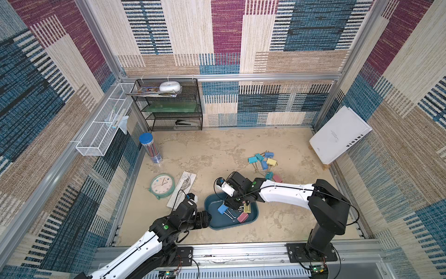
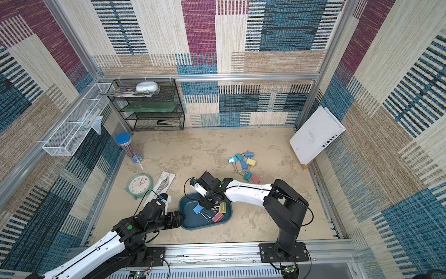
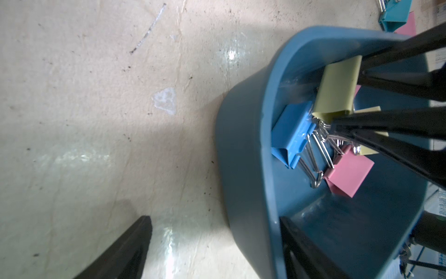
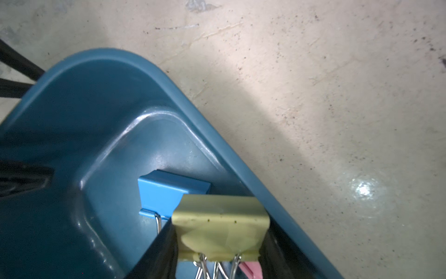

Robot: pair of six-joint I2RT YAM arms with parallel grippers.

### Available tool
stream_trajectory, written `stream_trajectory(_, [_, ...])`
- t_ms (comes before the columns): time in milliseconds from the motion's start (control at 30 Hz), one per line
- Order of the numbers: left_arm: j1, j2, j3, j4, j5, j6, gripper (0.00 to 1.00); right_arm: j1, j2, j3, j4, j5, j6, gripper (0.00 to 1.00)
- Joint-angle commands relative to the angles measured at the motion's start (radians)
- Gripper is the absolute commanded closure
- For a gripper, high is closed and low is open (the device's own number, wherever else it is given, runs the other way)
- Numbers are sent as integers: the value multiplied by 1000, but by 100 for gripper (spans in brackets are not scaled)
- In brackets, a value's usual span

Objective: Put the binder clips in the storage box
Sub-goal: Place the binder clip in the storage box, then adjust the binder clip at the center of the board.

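Observation:
The dark teal storage box (image 1: 217, 226) (image 2: 190, 224) sits on the table near the front. Lying in it are a blue clip (image 1: 221, 209) (image 4: 169, 190) and a pink clip (image 1: 242, 217) (image 3: 350, 174). My right gripper (image 1: 243, 205) (image 4: 218, 229) reaches down into the box, shut on a yellow binder clip (image 3: 337, 89) (image 4: 220, 217). My left gripper (image 1: 208, 216) (image 3: 216, 218) is open and straddles the box's left wall, one finger inside and one outside. Several more binder clips (image 1: 263, 159) (image 2: 243, 160) lie in a loose pile farther back on the right.
A round green clock (image 1: 162, 186) and a clear ruler set (image 1: 182, 189) lie left of the box. A blue-capped pencil tube (image 1: 150, 148), a black mesh rack (image 1: 171, 106) and a white wire basket (image 1: 103, 128) stand at the back left. A white book (image 1: 337, 135) leans at the right.

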Motion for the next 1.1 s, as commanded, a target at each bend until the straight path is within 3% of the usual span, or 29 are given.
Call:
stream_trajectory(0, [2, 4, 5, -9, 0, 16, 15, -13, 20, 6, 30, 24, 23, 63])
stream_trajectory(133, [1, 12, 4, -7, -3, 23, 15, -15, 45, 0, 36, 25, 29, 56])
stream_trajectory(267, [1, 25, 4, -2, -2, 25, 15, -15, 27, -5, 45, 44, 35, 32])
stream_trajectory(433, [2, 40, 7, 4, 0, 27, 15, -24, -68, 5, 41, 23, 11, 18])
stream_trajectory(567, [2, 45, 7, 10, 4, 23, 15, -121, -164, 28, 34, -10, -1, 11])
stream_trajectory(667, [2, 45, 7, 6, 2, 23, 15, -244, -154, 70, 25, 69, 17, 1])
stream_trajectory(867, [2, 47, 4, 14, 3, 27, 15, -473, 86, 317, -123, 76, 91, 1])
stream_trajectory(1067, [6, 51, 3, 25, 13, 37, 15, -555, 233, 396, -115, 46, 132, 1])
